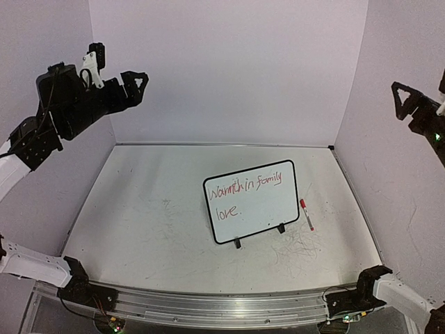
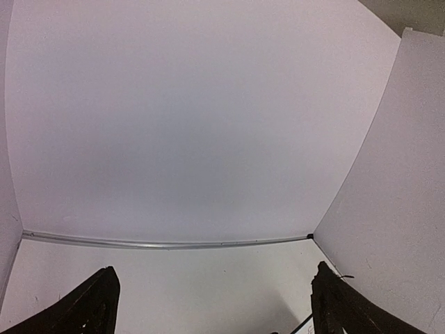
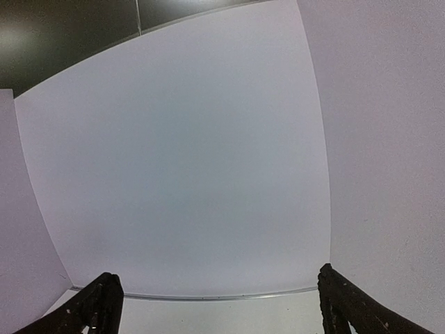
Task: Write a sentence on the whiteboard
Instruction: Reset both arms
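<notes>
Near edge of the scuffed white bench (image 1: 153, 216): both arm bases bolted at the near corners, nothing else there.

Mid-bench, right of centre: the small white board with thin black frame and rounded corners (image 1: 254, 202) stands propped on two black clip feet, leaning back, face toward the near edge. The red handwritten sentence (image 1: 245, 188) runs in two lines, "Warmth in family" above and "love." below, filling the left and upper part of the face. Judged: writing looks complete.

Just beside the board's right edge, not touching it: a slim red-and-white marker pen (image 1: 306, 213) lies flat on the bench, pointing roughly near to far.

Handling, judged: board is light, thin and stiff, with a slick face. On clip feet it would skid or tip back under a push. Ink would likely smear if rubbed. Best hold is the black frame at the top edge or right side, clear of the words. The marker is light and round, so it is apt to roll; pinch it across the barrel.

Far and high: left hand (image 2: 215, 278) is up by the left wall, fingers spread wide, holding nothing. Right hand (image 3: 219, 282) is up by the right wall, likewise wide apart and empty. Both are well apart from board and marker, and their wrist views take in mostly wall.
</notes>
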Motion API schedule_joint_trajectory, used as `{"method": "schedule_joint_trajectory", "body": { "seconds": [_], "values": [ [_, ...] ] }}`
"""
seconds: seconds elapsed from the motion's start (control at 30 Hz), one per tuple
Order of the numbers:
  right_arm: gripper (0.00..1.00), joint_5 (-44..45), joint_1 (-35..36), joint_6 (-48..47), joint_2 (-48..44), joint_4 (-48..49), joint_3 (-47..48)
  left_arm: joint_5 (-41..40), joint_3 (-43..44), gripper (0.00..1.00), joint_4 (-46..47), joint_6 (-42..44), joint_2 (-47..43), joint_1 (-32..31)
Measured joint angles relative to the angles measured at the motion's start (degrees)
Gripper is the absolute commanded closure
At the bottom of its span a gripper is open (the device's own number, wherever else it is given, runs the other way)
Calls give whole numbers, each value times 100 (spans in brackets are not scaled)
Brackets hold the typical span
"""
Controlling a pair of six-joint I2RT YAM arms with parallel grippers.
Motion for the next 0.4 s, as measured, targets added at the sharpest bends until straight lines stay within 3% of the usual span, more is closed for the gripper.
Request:
{"method": "schedule_joint_trajectory", "body": {
  "seconds": [0.4],
  "values": [
    [2, 295, 0, -129, -366, -306, 267, -26, 183, 2, -158, 202, -305, 0]
  ]
}}
